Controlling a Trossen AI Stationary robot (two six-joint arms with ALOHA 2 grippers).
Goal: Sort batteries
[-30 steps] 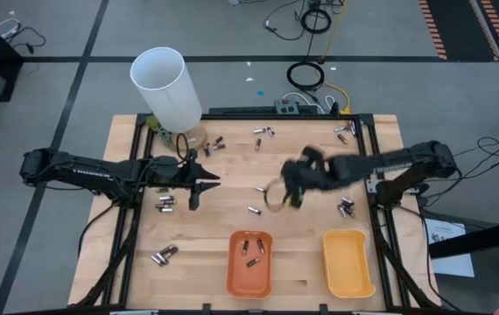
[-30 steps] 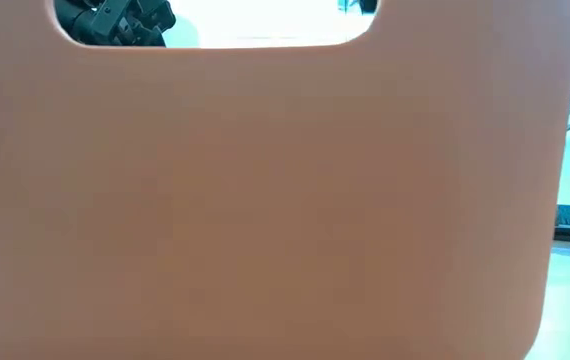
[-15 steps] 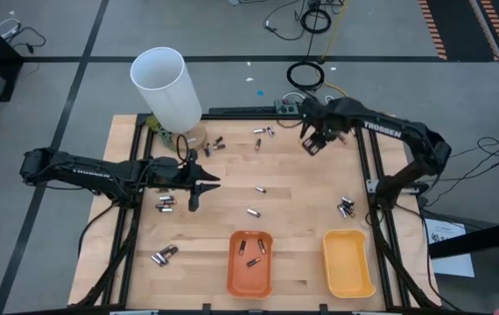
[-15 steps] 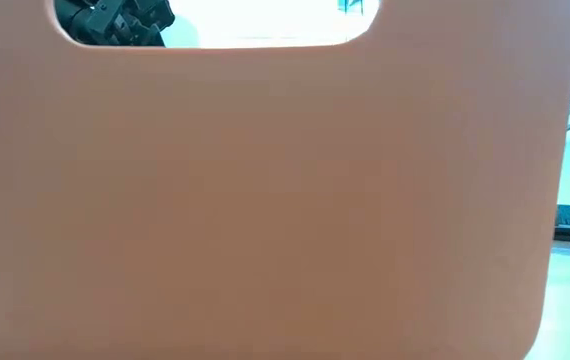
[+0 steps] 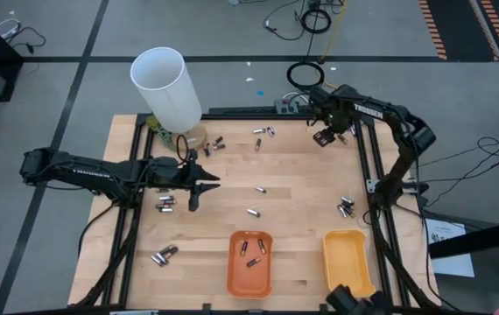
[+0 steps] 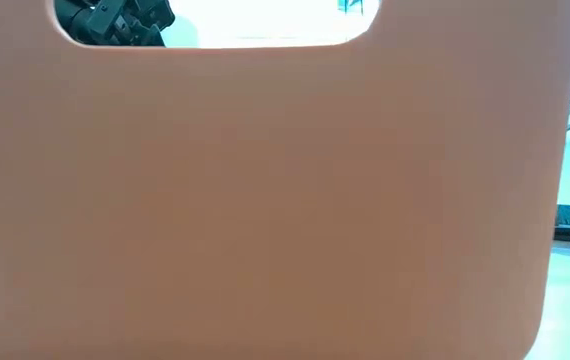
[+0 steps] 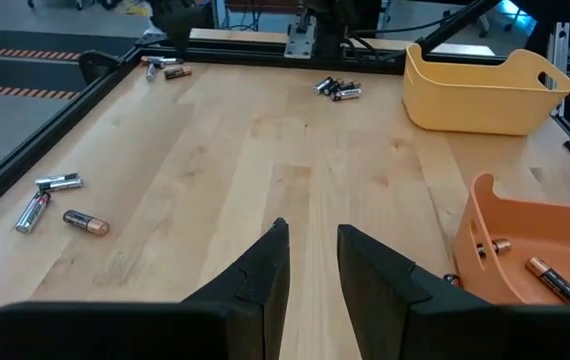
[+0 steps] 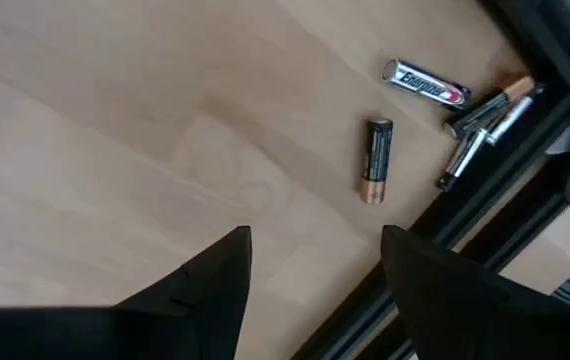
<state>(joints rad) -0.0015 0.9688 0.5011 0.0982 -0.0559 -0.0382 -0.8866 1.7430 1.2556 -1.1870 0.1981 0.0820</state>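
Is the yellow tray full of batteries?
No, the yellow tray looks bare inside from above, while a few batteries lie in the orange tray.

Orange tray (image 5: 249, 278), yellow tray (image 5: 348, 262), white tube (image 5: 167, 87).

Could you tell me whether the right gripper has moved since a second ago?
Yes. The right gripper has swung away from the table's middle, near the orange tray, to the far right corner beside the batteries there.
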